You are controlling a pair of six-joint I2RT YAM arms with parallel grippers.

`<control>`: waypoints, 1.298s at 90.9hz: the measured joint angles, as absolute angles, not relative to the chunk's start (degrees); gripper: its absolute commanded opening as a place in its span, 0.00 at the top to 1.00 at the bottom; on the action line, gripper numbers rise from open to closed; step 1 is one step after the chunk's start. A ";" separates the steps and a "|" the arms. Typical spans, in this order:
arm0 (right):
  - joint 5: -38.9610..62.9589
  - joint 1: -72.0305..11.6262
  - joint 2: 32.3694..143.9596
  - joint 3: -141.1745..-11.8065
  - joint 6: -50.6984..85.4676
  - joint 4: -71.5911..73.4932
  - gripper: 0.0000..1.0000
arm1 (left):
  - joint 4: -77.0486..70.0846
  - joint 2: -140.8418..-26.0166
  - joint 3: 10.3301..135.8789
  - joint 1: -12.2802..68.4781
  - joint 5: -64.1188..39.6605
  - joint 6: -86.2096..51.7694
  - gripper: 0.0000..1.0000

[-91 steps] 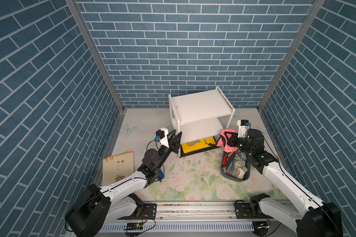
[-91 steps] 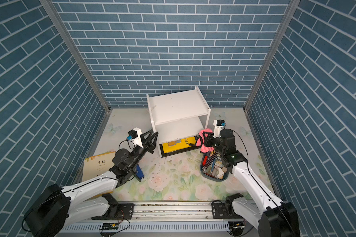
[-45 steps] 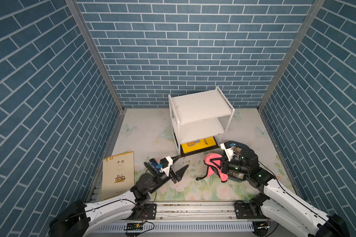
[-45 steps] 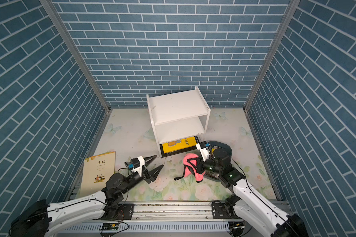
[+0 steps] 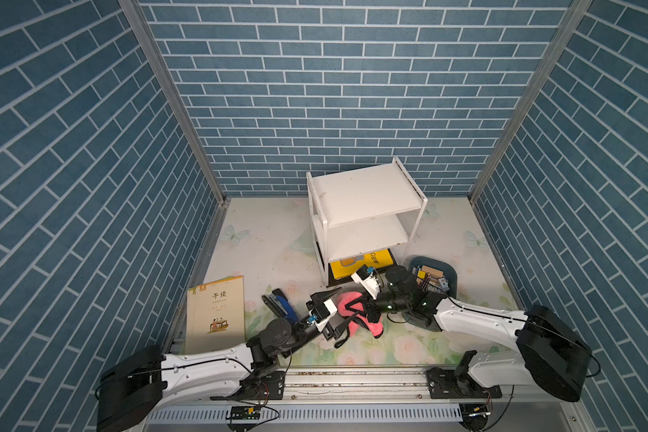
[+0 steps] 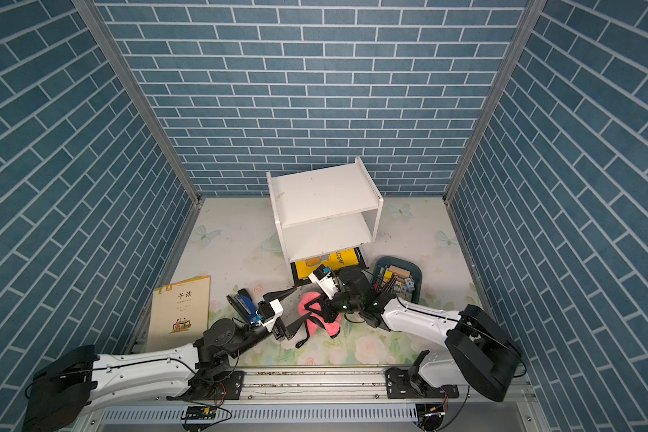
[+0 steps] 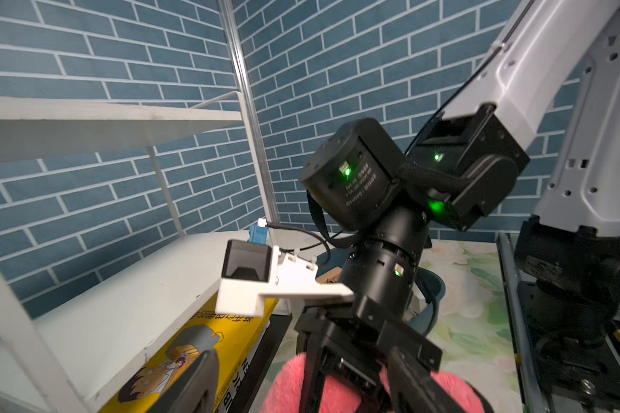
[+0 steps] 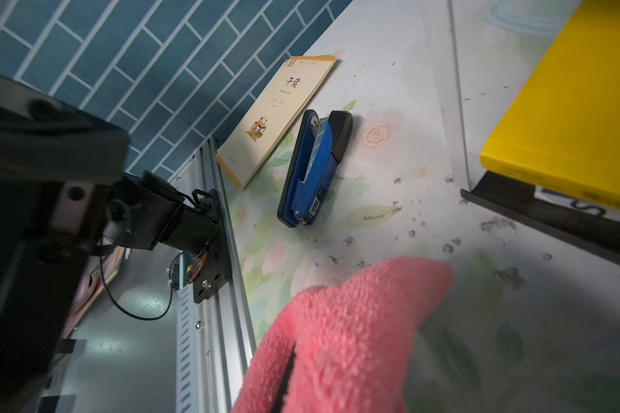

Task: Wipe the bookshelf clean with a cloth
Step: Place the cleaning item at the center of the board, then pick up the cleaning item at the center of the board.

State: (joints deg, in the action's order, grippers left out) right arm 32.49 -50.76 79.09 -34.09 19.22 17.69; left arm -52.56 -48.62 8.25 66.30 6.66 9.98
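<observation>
- One fluffy coral-pink microfibre cloth, lower centre, clamped in the right end effector.
- Left end effector: fingers apart.
- One white two-tier bookshelf, centre.

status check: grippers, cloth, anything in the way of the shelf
Right gripper jaws shut on cloth. Left gripper jaws open beside it. Cloth off the bookshelf. Stapler beside left gripper.

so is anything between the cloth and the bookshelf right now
Nothing visible blocks it. The cloth, pinched in the right gripper, is down near the mat just in front of the bookshelf. Only a yellow book pokes out of the shelf's bottom tray on that side, and both white boards look bare.
</observation>
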 measured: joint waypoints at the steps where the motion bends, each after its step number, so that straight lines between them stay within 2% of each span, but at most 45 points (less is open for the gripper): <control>1: 32.21 -50.76 79.64 -34.28 18.92 17.74 0.79 | -51.94 -48.21 8.45 66.30 6.98 9.85 0.18; 5: 31.11 -50.50 81.62 -34.79 17.08 17.72 0.74 | -48.93 -46.92 9.39 66.30 8.23 8.78 0.12; 14: 28.42 -49.34 84.27 -34.63 14.26 16.58 0.55 | -41.67 -46.09 11.94 66.30 10.13 6.85 0.12; 16: 27.64 -48.86 84.33 -34.35 13.98 16.21 0.45 | -40.12 -46.28 12.51 66.30 10.35 6.46 0.12; 18: 27.09 -48.51 84.20 -34.06 13.15 15.92 0.27 | -39.03 -46.48 12.88 66.30 10.57 6.17 0.12; 19: 26.65 -48.25 84.03 -33.89 13.45 15.68 0.22 | -38.41 -46.70 13.06 66.30 10.74 6.00 0.13; 20: 26.37 -48.07 83.90 -33.71 13.32 15.55 0.12 | -37.89 -46.83 13.23 66.30 10.76 5.91 0.13; 21: 26.13 -47.90 83.70 -33.54 12.86 15.38 0.06 | -37.34 -47.00 13.34 66.30 10.92 5.78 0.13; 24: 24.84 -47.16 82.56 -32.73 12.80 14.94 0.01 | -36.01 -47.83 13.58 66.30 11.16 5.48 0.13; 53: 13.41 -42.35 56.34 -31.11 14.06 7.88 0.00 | -30.22 -62.30 15.38 66.30 10.35 7.66 0.07; 76: 1.02 -40.64 39.59 -31.44 17.74 2.33 0.00 | -27.99 -75.33 24.36 66.30 0.62 9.58 0.06; 90: -2.22 -40.58 35.33 -28.91 18.26 0.99 0.00 | -26.39 -78.70 26.13 66.28 -1.85 5.67 0.07; 118: -7.03 -40.58 34.37 -27.14 19.73 -1.52 0.00 | -22.13 -88.84 32.05 66.30 0.89 -1.06 0.07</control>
State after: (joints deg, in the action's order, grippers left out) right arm -7.03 -40.58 34.37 -27.14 19.73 -1.52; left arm -22.13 -88.84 32.05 66.30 0.89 -1.06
